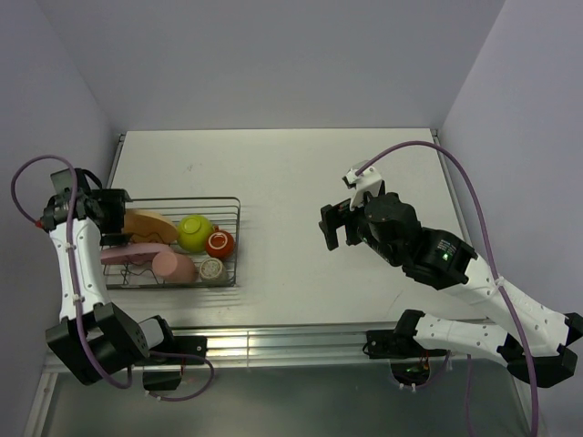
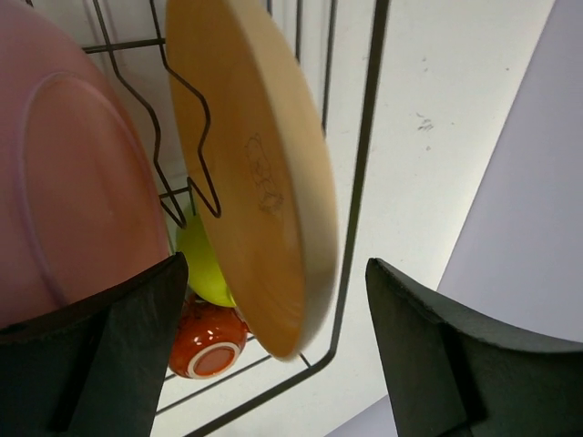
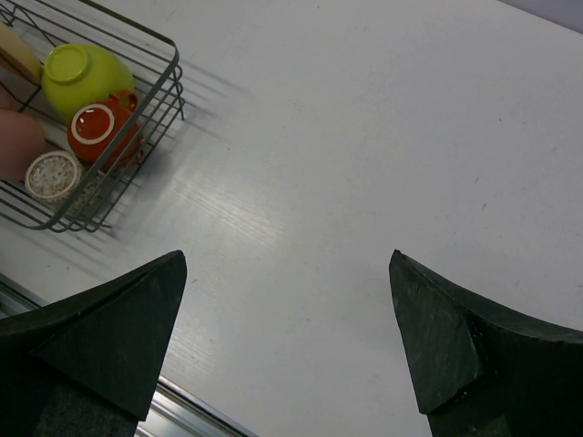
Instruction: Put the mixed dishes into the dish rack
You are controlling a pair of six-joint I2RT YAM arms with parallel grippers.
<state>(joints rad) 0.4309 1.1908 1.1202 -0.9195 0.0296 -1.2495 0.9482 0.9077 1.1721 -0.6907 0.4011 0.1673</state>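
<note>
Yellow-orange plate point(image 2: 264, 182) is shown standing on edge in the dish rack point(image 1: 239, 246), at the left of the table point(image 1: 301, 173); a faint mark stamped on its underside cannot be read. The pink plate point(image 2: 73, 182) is leaned beside it, with the lime-green bowl point(image 1: 194, 232), small red-orange cup point(image 1: 219, 243), salmon-pink cup point(image 1: 173, 266) and tiny beige-grey cup point(image 1: 211, 269) lying further right. The left gripper point(image 2: 276, 264) is held at the rack's left end, jaws spread either side of the yellow-orange plate (clear of both faces). The right gripper point(image 3: 287, 273) is held above bare table, well apart, jaws spread wide.
</note>
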